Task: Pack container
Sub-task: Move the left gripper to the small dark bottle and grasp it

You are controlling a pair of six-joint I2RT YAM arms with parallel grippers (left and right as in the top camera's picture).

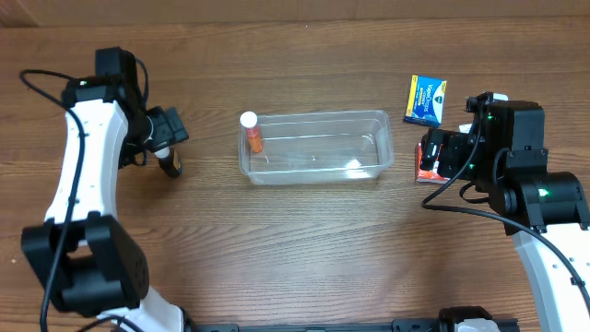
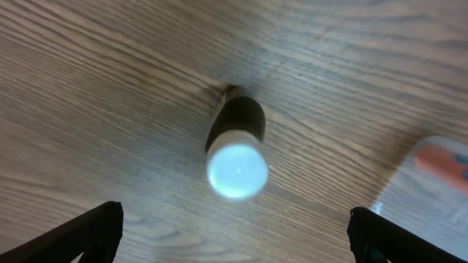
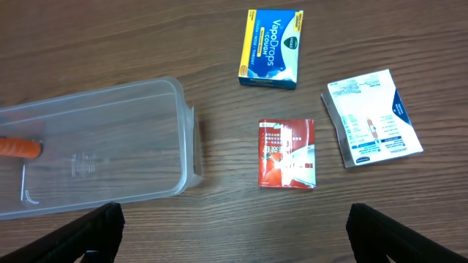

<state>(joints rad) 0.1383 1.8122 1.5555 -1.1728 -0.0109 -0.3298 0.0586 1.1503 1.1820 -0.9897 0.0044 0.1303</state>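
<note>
The clear plastic container (image 1: 318, 116) lies at the table's middle. An orange bottle with a white cap (image 1: 251, 132) lies inside it at its left end. My left gripper (image 1: 169, 149) is open and empty, left of the container, above a small dark bottle with a white cap (image 2: 236, 150) that stands upright on the table between and ahead of the fingers (image 2: 234, 237). My right gripper (image 3: 234, 234) is open and empty, right of the container (image 3: 110, 139), above a red box (image 3: 287, 153).
A blue VapoDrops box (image 3: 271, 47) lies beyond the red box, also in the overhead view (image 1: 425, 100). A white box (image 3: 371, 118) lies to the right of the red one. The container's corner (image 2: 431, 183) shows at the right of the left wrist view.
</note>
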